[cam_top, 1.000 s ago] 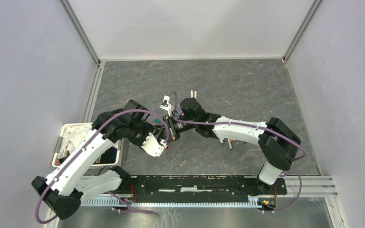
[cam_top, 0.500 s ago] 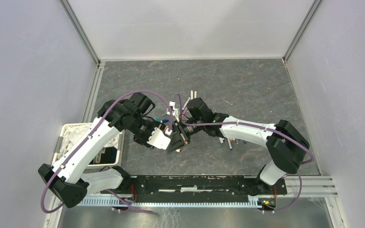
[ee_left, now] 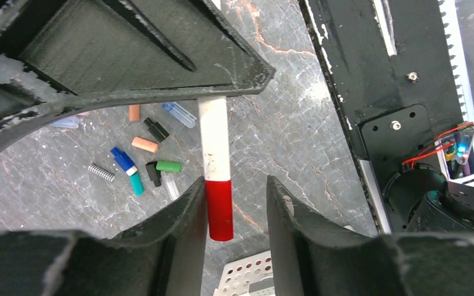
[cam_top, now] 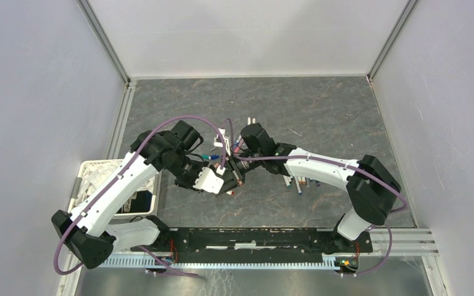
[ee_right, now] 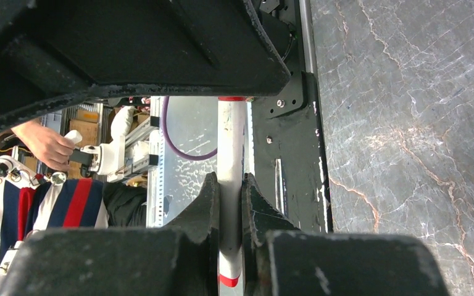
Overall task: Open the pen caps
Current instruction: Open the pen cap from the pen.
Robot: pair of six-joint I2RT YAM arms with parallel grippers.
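Grey marbled table [cam_top: 321,111], white walls; both arms meet mid-table. Right gripper [ee_right: 230,182] is clenched on the white barrel of one pen [ee_left: 213,142], held off the surface, presumably as the anchor for a pull. Left gripper [ee_left: 236,185] straddles its red cap [ee_left: 220,209]: one finger touching, the other standing clear, so not yet pinched. Loose caps [ee_left: 144,144] lie at 9 o'clock of the pen, seven coloured by my count, plus one spring [ee_left: 101,172]. One white bin [cam_top: 92,169] at 8 o'clock. Table pens too hidden to count.
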